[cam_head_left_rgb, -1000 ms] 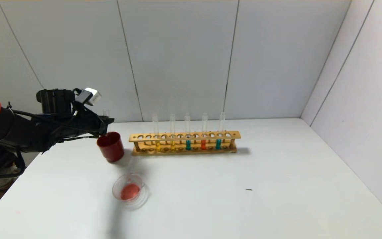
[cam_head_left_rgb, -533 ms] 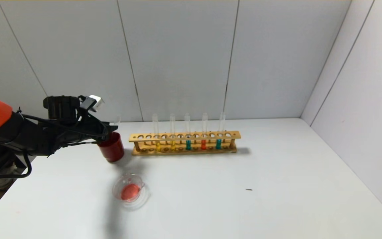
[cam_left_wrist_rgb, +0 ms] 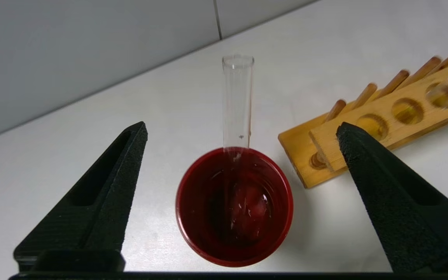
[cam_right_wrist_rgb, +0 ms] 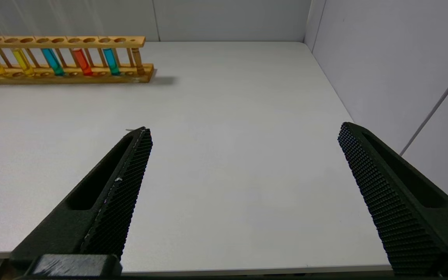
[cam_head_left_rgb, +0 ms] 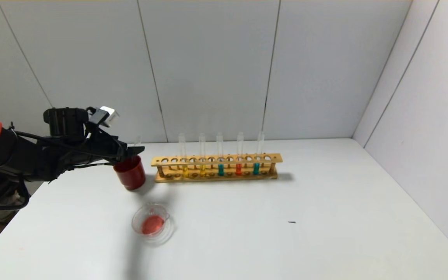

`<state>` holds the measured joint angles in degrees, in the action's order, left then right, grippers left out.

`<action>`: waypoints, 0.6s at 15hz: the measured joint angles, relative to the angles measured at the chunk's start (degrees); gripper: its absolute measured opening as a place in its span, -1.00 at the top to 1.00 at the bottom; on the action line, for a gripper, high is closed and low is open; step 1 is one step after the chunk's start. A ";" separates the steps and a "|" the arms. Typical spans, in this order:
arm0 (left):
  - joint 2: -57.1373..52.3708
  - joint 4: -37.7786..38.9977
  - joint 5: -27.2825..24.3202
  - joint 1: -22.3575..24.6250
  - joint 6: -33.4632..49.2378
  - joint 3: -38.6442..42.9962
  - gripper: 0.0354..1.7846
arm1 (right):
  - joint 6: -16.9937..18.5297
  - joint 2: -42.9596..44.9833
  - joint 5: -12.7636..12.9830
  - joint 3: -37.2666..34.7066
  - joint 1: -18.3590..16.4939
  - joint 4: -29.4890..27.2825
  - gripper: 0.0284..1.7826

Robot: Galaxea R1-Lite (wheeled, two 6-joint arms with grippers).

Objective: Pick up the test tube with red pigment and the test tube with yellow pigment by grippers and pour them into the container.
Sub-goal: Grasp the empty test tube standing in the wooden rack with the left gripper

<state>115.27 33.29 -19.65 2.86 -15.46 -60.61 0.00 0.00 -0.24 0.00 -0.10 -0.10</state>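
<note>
My left gripper (cam_head_left_rgb: 135, 149) is open and hovers just over the dark red cup (cam_head_left_rgb: 130, 173). In the left wrist view its jaws (cam_left_wrist_rgb: 241, 129) stand wide on either side of the cup (cam_left_wrist_rgb: 208, 233). An empty clear tube (cam_left_wrist_rgb: 238, 97) leans inside the cup, free of both fingers. The red-pigment tube (cam_head_left_rgb: 238, 165) and two yellow-pigment tubes (cam_head_left_rgb: 185, 168) stand in the wooden rack (cam_head_left_rgb: 216, 159). The clear glass container (cam_head_left_rgb: 152, 223) sits nearer me and holds orange-red liquid. My right gripper (cam_right_wrist_rgb: 244, 128) is open and empty over bare table, out of the head view.
Two teal-liquid tubes (cam_head_left_rgb: 220, 167) also stand in the rack. The rack's end (cam_left_wrist_rgb: 364, 132) lies close to one left finger. White walls bound the table at the back and the right. A small dark speck (cam_head_left_rgb: 292, 222) lies on the table.
The empty tube has shifted right and now leans in the red cup. My left gripper's fingertips have moved slightly right over the cup. The rack and the container have not moved.
</note>
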 joint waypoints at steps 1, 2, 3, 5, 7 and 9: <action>-1.50 -0.09 -0.02 -0.12 0.00 0.15 -0.96 | 0.00 0.00 0.02 0.00 0.00 0.00 -0.96; -3.29 -0.20 -0.05 -0.48 0.00 0.37 -0.96 | 0.00 0.00 0.02 0.00 0.00 0.00 -0.96; -5.30 -0.35 -0.02 -1.13 0.00 0.77 -0.96 | 0.00 0.00 0.02 0.00 0.00 0.00 -0.96; -9.22 -0.57 -0.02 -4.18 0.05 2.67 -0.96 | 0.00 0.00 0.00 0.00 0.00 0.00 -0.96; -11.67 -0.46 -0.05 -8.18 0.91 4.85 -0.96 | 0.00 0.00 0.02 0.00 0.00 0.00 -0.96; -12.57 -0.39 -0.02 -11.57 2.21 6.29 -0.96 | 0.00 0.00 0.00 0.00 0.00 0.00 -0.96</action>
<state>102.71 32.90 -19.68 -8.70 -13.25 -54.32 0.00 0.00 -0.24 0.00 -0.10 -0.10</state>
